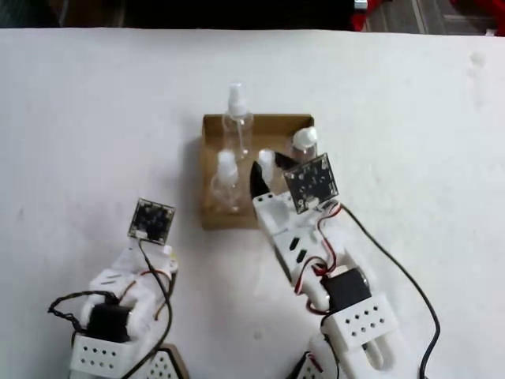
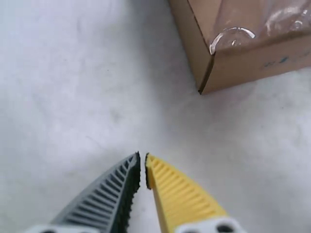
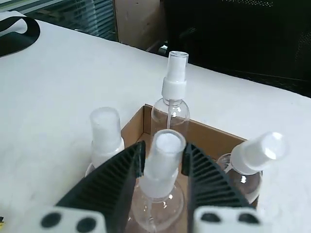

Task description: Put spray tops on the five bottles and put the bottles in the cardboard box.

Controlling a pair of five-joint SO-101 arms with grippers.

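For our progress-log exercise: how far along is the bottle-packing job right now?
Done: the back bottle, left bottle and right bottle, all topped, stand in the cardboard box. In hand: the right gripper has its jaws closed on the spray top of a fourth bottle, also in the box. The left gripper hangs shut beside the box. Left: release it.

Left arm (image 1: 118,308) and right arm (image 1: 331,276): white plastic shells, black motors (image 1: 106,322), white base blocks (image 1: 363,320) drilled with rows of small holes, and red, black and white cables (image 1: 316,272). Each wrist carries a square black camera board (image 1: 151,219). The left gripper (image 2: 142,162) has one grey and one yellow ribbed finger; the right gripper (image 3: 164,153) has two black ribbed fingers.
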